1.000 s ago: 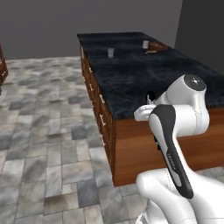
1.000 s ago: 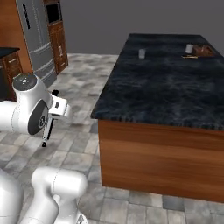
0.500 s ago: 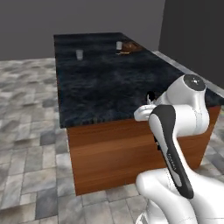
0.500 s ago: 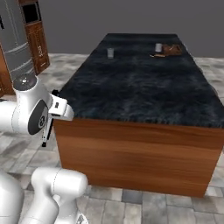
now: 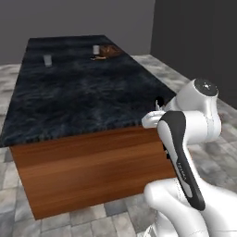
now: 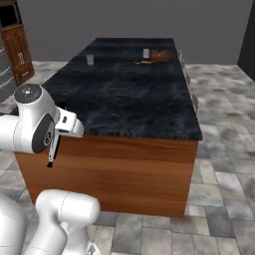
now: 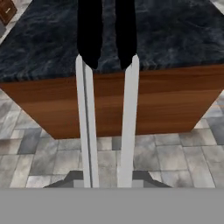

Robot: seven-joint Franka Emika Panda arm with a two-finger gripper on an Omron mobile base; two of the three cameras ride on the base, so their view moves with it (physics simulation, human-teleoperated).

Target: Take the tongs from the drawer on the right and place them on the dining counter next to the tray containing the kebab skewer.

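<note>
From the left base view the arm is folded up tight at the near end of the dining counter (image 5: 83, 97), with the tray (image 5: 110, 51) far off at the other end. The right base view shows the gripper's fingers hanging below the wrist. In the hand view the gripper (image 7: 108, 61) is narrowed, holding nothing.
</note>
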